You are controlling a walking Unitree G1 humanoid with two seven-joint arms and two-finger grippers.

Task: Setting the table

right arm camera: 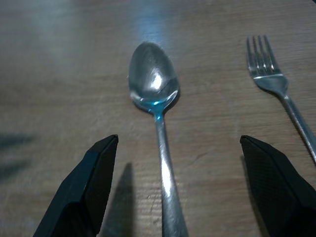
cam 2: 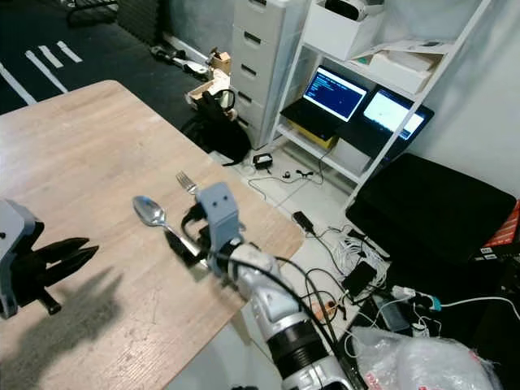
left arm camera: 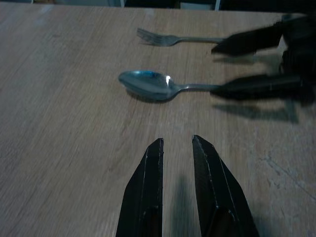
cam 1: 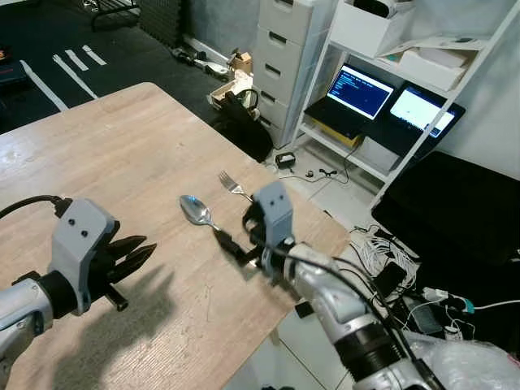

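A silver spoon [cam 1: 195,210] and a fork [cam 1: 234,186] lie side by side on the wooden table [cam 1: 122,146], near its right edge. My right gripper [cam 1: 238,230] is low over the table and open wide. Its fingers [right arm camera: 89,182] stand on either side of the spoon's handle [right arm camera: 165,182], not touching it, and the fork [right arm camera: 276,84] lies just past one finger. My left gripper [cam 1: 140,253] hovers over bare wood to the left of the spoon. Its fingers [left arm camera: 148,187] are a narrow gap apart with nothing between them and point towards the spoon [left arm camera: 150,85].
The table's right edge and rounded corner [cam 1: 337,231] are close behind my right arm. Beyond it are a white shelf with two lit laptops [cam 1: 360,91], a white drawer unit [cam 1: 284,57], a black bag [cam 1: 244,122] and loose cables [cam 1: 390,260] on the floor.
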